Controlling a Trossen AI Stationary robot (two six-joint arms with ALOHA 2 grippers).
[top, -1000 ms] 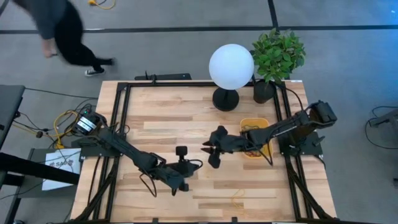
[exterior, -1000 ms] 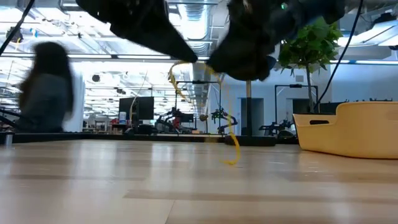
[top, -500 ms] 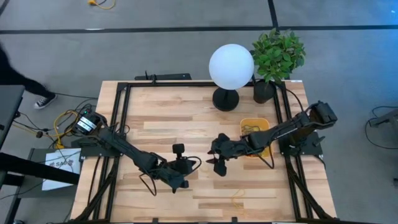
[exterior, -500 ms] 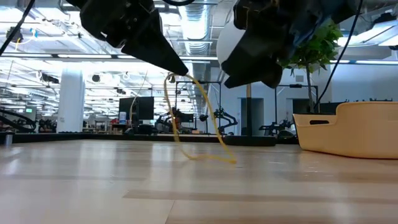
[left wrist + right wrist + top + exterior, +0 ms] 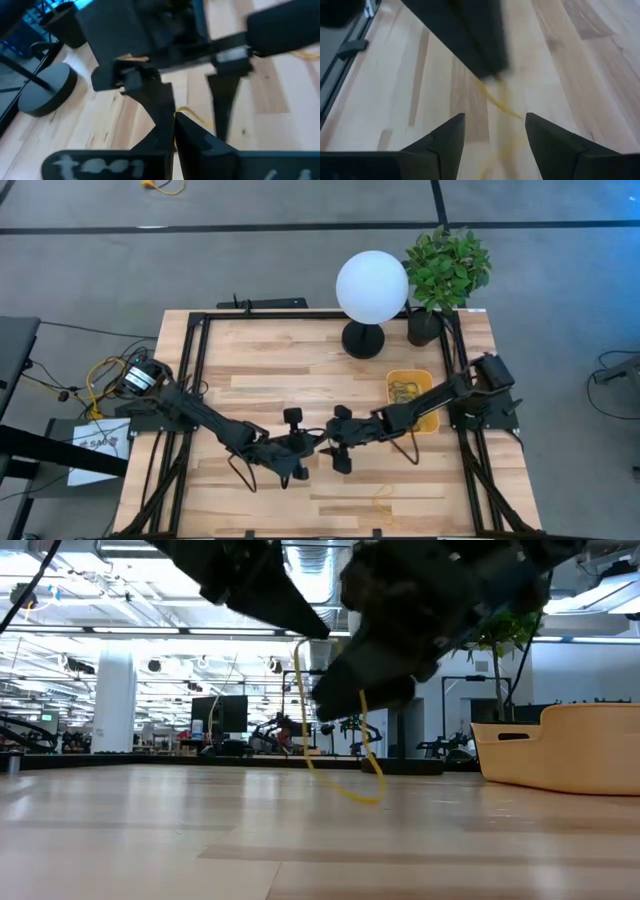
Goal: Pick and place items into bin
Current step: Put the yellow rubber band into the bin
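in the low view both arms are cut off above, so the yellow band (image 5: 335, 745) seems to hang from dark shapes whose fingertips cannot be made out. the bin (image 5: 570, 750) runs off that picture's right edge, its contents hidden by its wall. from above, the bands in the bin (image 5: 412, 395) are too small to count, and the band itself is too thin to see.

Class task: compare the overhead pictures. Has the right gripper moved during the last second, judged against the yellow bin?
Yes. The right gripper has moved away from the bin, toward the left gripper near the table's middle.
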